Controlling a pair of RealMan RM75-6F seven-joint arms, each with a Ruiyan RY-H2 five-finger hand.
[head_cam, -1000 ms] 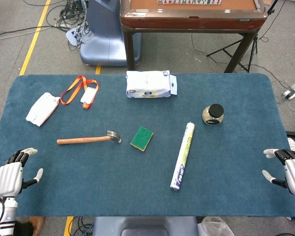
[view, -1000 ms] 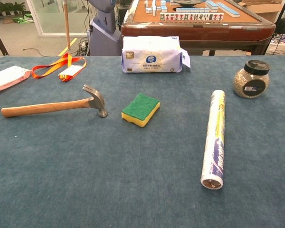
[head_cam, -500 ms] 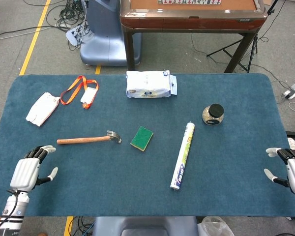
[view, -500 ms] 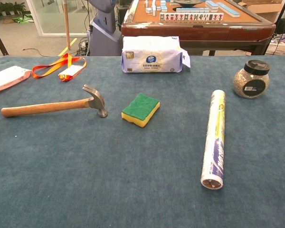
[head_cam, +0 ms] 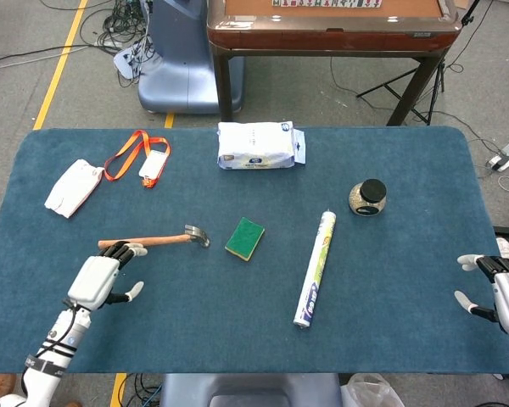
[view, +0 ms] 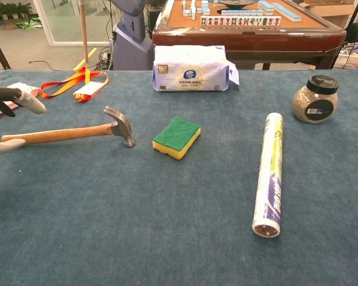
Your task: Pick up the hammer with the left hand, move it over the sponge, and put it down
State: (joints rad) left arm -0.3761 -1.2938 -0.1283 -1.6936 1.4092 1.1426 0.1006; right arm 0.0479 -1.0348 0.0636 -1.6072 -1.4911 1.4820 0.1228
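Task barely started: nothing picked up yet. The hammer (head_cam: 153,240) lies flat on the counter (head_cam: 237,339), wooden handle pointing to my left, metal head just left of the sponge (head_cam: 244,238) with a small gap between them. The sponge sits green side up, untouched

My left hand (head_cam: 97,278) is over the counter at the butt end of the handle, fingers spread and holding nothing. In the head view the fingertips reach the end of the handle; in the chest view the fingertips (view: 30,102) sit behind the handle and another tip in front of it, so I judge the hand is still above the handle and on its near side, and has not closed. Nothing is touching the wood

My right hand (head_cam: 500,297) is parked at the far right edge of the counter, fingers loosely apart, empty, well away from everything

Left to do, as I read it: close on the handle, lift, carry the hammer rightward over the sponge, set it down. That's essentially the whole job

Watch item: gripping at the very end of the handle means the head will want to droop on lift. The roll (head_cam: 316,267) lies right of the sponge
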